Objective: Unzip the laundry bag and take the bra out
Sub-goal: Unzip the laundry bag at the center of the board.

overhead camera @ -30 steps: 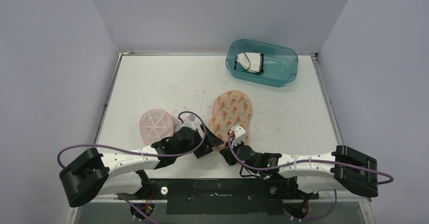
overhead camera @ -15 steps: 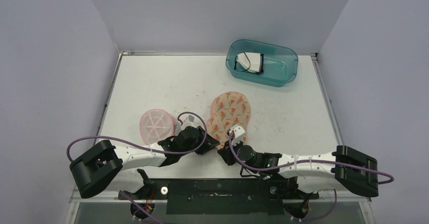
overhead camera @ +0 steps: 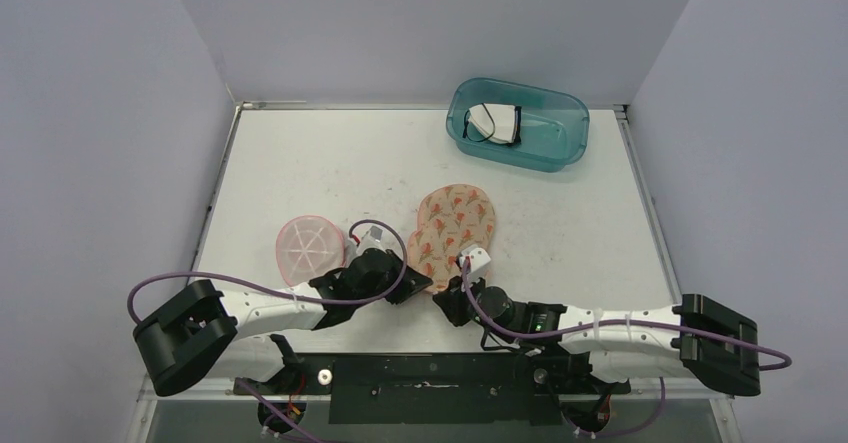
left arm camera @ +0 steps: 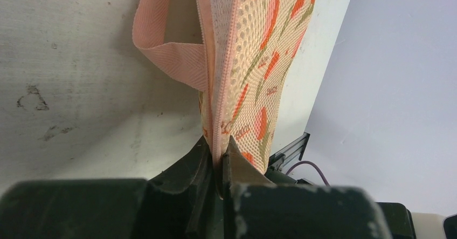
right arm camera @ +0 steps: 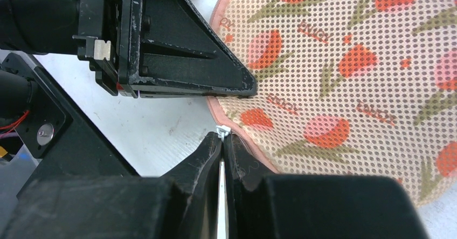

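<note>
Left claw (left arm camera: 220,155) has just snapped shut from wide open, pinching the zip seam (left arm camera: 218,115) of the laundry bag (overhead camera: 455,225), flat on the worktop (overhead camera: 330,163) near the front edge; right claw (right arm camera: 222,141) stays clamped at the zip's end, seemingly on the pull, so unzipping can likely start

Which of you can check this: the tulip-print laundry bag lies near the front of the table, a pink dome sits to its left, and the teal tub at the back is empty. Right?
Not quite. The teal tub is not empty: the top external view shows a white item with black straps in it. The laundry bag and pink dome are as stated.
</note>
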`<state>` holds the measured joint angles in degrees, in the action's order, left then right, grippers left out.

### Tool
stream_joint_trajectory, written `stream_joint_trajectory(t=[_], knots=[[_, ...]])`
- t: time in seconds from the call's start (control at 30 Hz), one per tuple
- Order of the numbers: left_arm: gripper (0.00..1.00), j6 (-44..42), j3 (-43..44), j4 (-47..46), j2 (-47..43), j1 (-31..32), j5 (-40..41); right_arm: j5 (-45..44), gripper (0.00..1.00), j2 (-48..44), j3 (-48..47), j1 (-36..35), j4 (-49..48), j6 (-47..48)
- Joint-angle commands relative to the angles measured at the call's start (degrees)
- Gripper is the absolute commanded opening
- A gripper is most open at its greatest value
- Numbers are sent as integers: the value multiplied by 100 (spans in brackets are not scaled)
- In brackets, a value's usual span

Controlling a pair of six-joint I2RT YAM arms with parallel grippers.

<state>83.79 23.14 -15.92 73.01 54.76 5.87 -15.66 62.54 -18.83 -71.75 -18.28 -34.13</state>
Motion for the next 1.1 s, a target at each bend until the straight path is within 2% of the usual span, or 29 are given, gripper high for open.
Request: stream_joint_trajectory(t=[0.0,0.33,0.53,0.8,0.87,0.9,1.0,1.07], knots=[[0,-129,51,28,-150,-201,187,-294,5,-470,99,-59,235,-83],[0,-443,-108,-291,-72,-375,-222,-642,5,-1158,454,-59,1004,-330],[0,-693,-270,-838,189,-644,-890,-693,5,-1279,617,-59,1064,-409],[0,-1723,501,-449,772,-1081,-1729,-687,5,-1234,716,-63,748,-422],[9,-1835,673,-327,873,-1089,-1822,-672,5,-1194,689,-65,701,-394],[17,-1856,705,-319,895,-1090,-1872,-642,5,-1178,683,-72,656,-373],[54,-1809,659,-301,758,-1075,-1899,-575,5,-1096,664,-77,553,-340],[70,-1716,540,-175,516,-1060,-1824,-562,5,-1047,637,-77,501,-332]])
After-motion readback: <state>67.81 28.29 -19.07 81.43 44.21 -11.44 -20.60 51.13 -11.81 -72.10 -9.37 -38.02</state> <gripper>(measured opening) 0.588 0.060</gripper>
